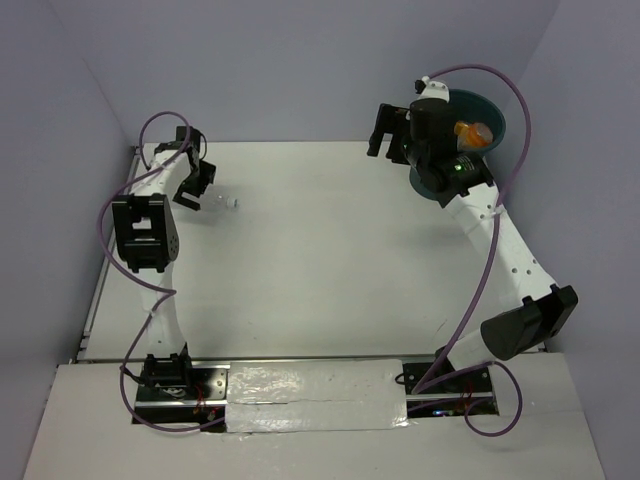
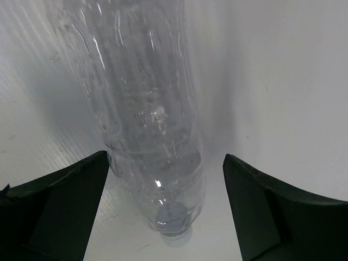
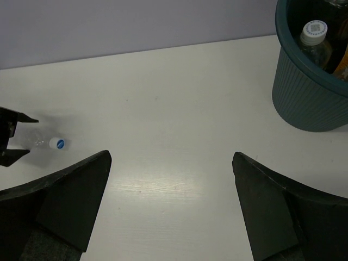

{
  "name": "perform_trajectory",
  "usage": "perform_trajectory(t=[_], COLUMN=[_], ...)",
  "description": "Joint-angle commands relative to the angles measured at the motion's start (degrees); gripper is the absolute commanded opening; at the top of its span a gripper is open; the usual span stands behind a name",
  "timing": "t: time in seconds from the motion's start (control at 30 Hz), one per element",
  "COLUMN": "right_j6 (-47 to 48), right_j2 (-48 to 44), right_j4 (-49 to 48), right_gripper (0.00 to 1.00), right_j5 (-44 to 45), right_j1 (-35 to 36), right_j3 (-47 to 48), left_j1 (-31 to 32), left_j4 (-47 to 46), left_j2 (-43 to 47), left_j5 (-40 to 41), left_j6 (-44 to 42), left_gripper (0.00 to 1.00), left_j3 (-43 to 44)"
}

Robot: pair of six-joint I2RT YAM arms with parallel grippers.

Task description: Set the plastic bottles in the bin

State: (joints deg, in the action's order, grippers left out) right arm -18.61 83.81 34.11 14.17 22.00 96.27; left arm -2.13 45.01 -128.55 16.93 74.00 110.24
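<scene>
I see my left gripper (image 2: pixel 166 157) spread around the clear bottle (image 2: pixel 147 109) lying on the table (image 1: pixel 330 250) far left, right gripper (image 3: pixel 171 157) spread too, near the teal bin (image 3: pixel 304 103) holding an orange bottle (image 1: pixel 473 132)

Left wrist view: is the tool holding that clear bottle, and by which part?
Not held yet: the left tool stands open astride the clear bottle near its cap end, with a gap at one side.

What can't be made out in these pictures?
1. Bin contents: right arm covers it from above; right wrist view crops it, so bottle count unknown.
2. Clear bottle: base cropped in left wrist view; mostly under left gripper from above.
3. Its cap marking: too small in right wrist view.
</scene>
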Motion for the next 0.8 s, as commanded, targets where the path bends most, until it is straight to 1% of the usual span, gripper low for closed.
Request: perform_trajectory(t=[0.0, 0.07, 0.1, 0.13, 0.23, 0.27, 0.33, 0.37, 0.4, 0.43, 0.47, 0.5, 0.53, 0.57, 0.6, 0.63, 0.67, 0.73, 0.77], right_j6=[-0.4, -0.4, -0.4, -0.4, -0.3, -0.2, -0.1, -0.1, 0.1, 0.4, 0.5, 0.8, 0.5, 0.3, 0.1, -1.0, -1.5, -3.5, -4.1], right_j2=[-1.8, -2.0, -2.3, -2.5, -2.8, -2.9, -3.6, -3.7, -4.0, -4.4, -4.4, -4.4, -4.2, -4.2, -4.2, -3.9, -3.5, -2.6, -1.7], right_j4=[-0.7, -0.4, -0.2, 0.2, 1.4, 1.7, 2.9, 3.2, 3.7, 4.7, 5.4, 6.3, 7.8, 8.3, 9.0, 9.5, 9.9, 11.4, 11.4], right_gripper=[1.0, 1.0, 1.0, 1.0, 1.0, 1.0, 1.0, 1.0, 1.0, 1.0, 1.0, 1.0, 1.0, 1.0, 1.0, 1.0, 1.0, 1.0, 1.0], right_j5=[-0.1, 0.2, 0.3, 0.4, 0.6, 0.8, 0.8, 0.8, 0.2, 0.0, -0.5, -1.1, -2.3, -3.1, -4.2, -6.1, -7.0, -8.3, -9.0], right_j1=[0.8, 0.9, 0.9, 1.1, 1.4, 1.5, 1.6, 1.7, 1.7, 1.8, 1.7, 1.8, 1.8, 1.9, 1.9, 1.8, 2.1, 2.5, 2.9], right_j3=[-0.2, -0.3, -0.3, -0.2, 0.8, 1.5, 2.3, 3.0, 3.4, 3.9, 5.3, 6.2, 7.0, 8.2, 8.6, 9.0, 10.1, 11.3, 11.4], left_j1=[1.8, 1.7, 2.4, 3.3, 4.1, 4.4, 4.6, 5.0, 5.3, 5.6, 6.6, 7.0, 7.6, 8.2, 8.3, 8.7, 8.9, 9.9, 10.2], left_j4=[-0.8, -1.2, -1.4, -1.7, -4.4, -5.5, -5.3, -5.1, -5.5, -5.9, -6.3, -7.3, -8.0, -8.2, -8.4, -7.9, -7.1, -7.3, -7.9], left_j2=[-2.1, -2.1, -1.7, -1.4, 0.3, 0.7, 1.7, 2.5, 5.1, 6.9, 9.0, 13.6, 16.1, 18.5, 22.3, 23.9, 25.4, 29.7, 32.2], left_j5=[0.7, 0.6, 0.6, 0.7, 0.1, -0.7, -3.2, -6.0, -8.0, -10.2, -14.0, -16.5, -19.6, -27.7, -33.2, -38.5, -45.7, -51.7, -57.5], left_j6=[1.2, 1.2, 0.7, 0.1, -5.3, -9.8, -15.0, -18.0, -24.4, -27.4, -30.5, -36.5, -39.1, -43.9, -46.2, -48.1, -50.1, -50.7, -50.6], left_gripper=[0.95, 0.89, 0.84, 0.81, 0.74, 0.73, 0.71, 0.71, 0.71, 0.72, 0.72, 0.72, 0.72, 0.72, 0.72, 0.72, 0.73, 0.73, 0.73], left_j3=[1.1, 0.2, -0.3, -0.5, -1.5, -1.1, 0.2, 1.5, 1.7, 1.7, 0.7, -0.1, -1.2, -3.3, -4.3, -5.7, -6.1, -8.9, -9.7])
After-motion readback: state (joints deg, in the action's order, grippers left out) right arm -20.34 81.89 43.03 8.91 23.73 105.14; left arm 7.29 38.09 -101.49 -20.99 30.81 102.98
